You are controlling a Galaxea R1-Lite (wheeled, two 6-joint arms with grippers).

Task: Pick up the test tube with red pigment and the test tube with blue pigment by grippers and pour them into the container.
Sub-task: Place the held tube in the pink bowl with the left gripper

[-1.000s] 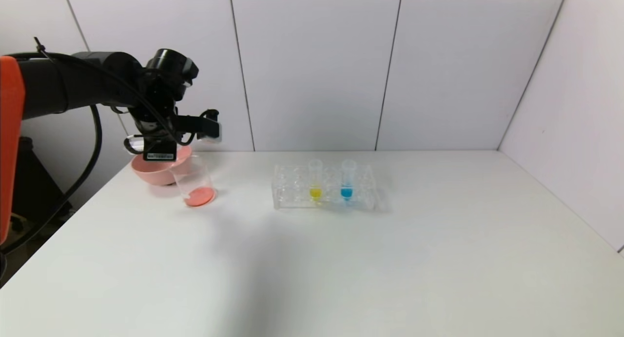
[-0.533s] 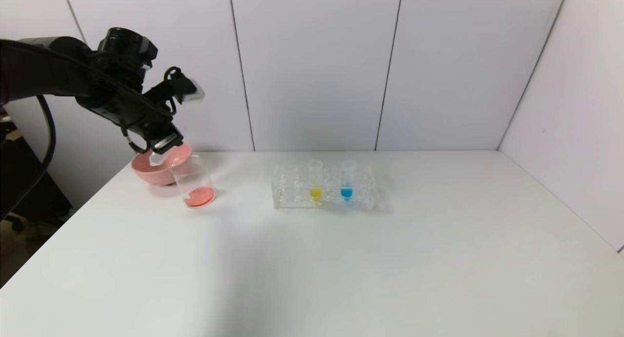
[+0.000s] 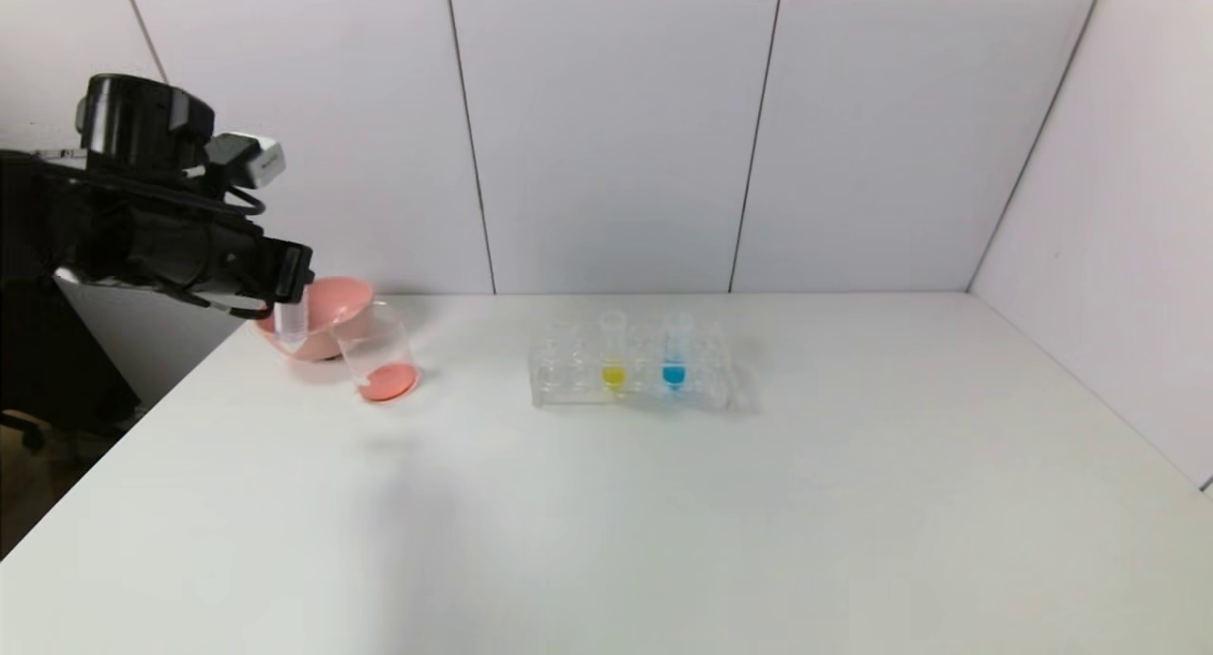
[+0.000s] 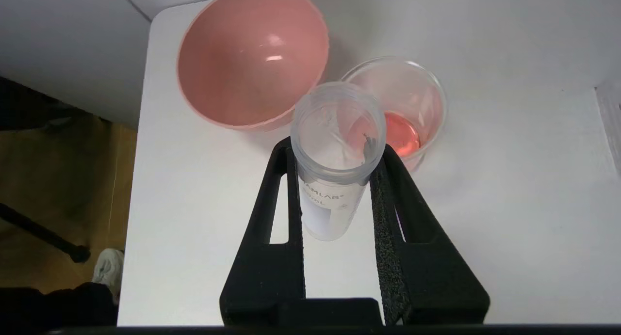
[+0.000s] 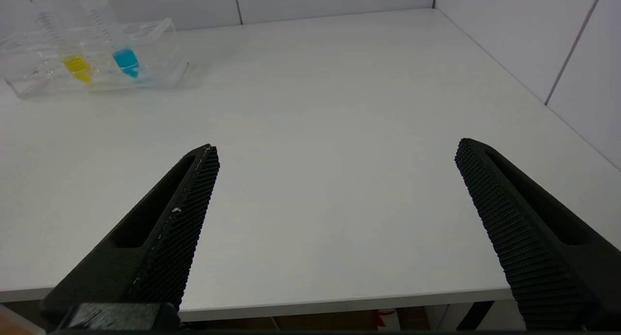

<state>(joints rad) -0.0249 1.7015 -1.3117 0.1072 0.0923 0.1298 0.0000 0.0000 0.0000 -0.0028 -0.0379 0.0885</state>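
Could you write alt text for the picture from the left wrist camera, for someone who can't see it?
Two black fingers of the left gripper clamp an upright, emptied clear test tube, seen from above. Beyond it on the white table stand a pink bowl and a glass beaker with a little red liquid at its bottom.

bowl (image 3: 327, 306) behind beaker (image 3: 377, 356), rack (image 3: 630, 382) right.
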